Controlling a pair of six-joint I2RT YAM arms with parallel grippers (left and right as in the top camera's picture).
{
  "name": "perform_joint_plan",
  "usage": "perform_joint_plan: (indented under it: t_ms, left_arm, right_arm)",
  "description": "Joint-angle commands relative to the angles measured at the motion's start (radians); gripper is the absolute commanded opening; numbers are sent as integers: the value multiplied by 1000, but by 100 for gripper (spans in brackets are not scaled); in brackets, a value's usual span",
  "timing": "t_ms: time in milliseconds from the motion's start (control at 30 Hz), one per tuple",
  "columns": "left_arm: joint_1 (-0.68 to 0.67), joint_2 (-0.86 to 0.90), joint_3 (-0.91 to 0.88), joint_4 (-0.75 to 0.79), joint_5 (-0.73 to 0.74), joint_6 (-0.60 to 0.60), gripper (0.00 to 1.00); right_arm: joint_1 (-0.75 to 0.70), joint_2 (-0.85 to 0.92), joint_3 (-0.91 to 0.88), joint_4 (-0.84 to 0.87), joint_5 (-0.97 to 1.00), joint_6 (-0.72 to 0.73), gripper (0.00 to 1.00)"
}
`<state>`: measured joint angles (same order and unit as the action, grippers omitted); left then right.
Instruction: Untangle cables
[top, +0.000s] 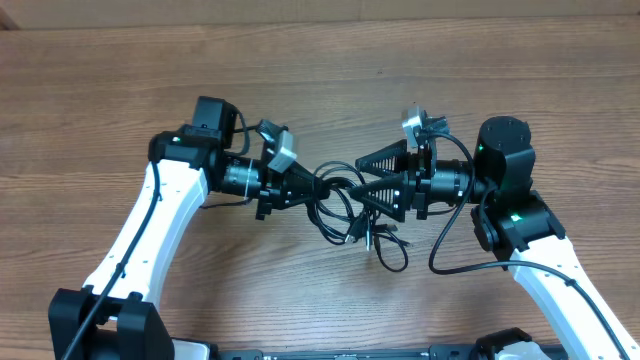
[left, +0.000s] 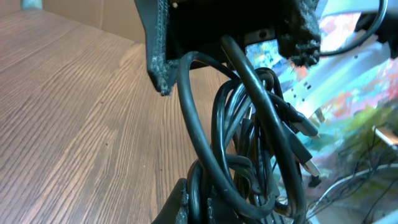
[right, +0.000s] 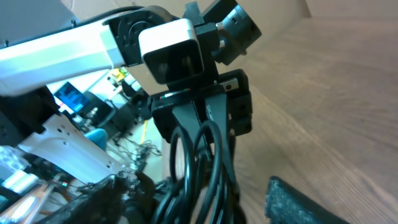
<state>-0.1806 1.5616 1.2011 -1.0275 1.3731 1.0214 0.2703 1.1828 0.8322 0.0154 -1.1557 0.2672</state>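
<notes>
The cables (top: 345, 205) hung in a black tangle about the middle of the wooden surface (top: 300, 70), strung between the two arms. A few slack loops trailed from the tangle toward the near edge. The left pincer (top: 308, 186) was fully closed on one end of the bundle. The right wrist view showed that pincer (right: 202, 118) clamped over several strands, which ran down from it in loops (right: 199, 168).

The right pincer (top: 362, 180) faced it from the other side with its jaws standing well apart (not pressed on anything I could make out). One dark padded finger (right: 298, 199) sat wide of the strands, and the bundle passed through the gap between the fingers.

From the left wrist, the cords (left: 249, 124) crossed over one another in tight curves. Two flat plug ends (left: 305, 127) stuck out to the side.
</notes>
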Motion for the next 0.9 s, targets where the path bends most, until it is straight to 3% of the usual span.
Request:
perform_joint_plan:
  t_ms: [0,133,233,400,600,867]
  left_arm:
    - [-21,-11,3,11,30,101,4]
    - [-21,-11,3,30,30,101,4]
    - [-21,-11,3,39,30,101,4]
    - [-21,-11,3,50,30,101,4]
    - [-21,-11,3,76,31,101,5]
    - [-22,-11,3,82,31,85,4]
  right_arm:
    - [5,-14,26,6,-25,-1,62]
    - [5,-14,26,6,-26,-1,33]
    - [5,-14,26,6,-26,-1,22]
    - [5,-14,26,-1,-26,-1,18]
    - [5,-14,26,-21,-26,-2,22]
    - [5,-14,26,-11,-24,-10,5]
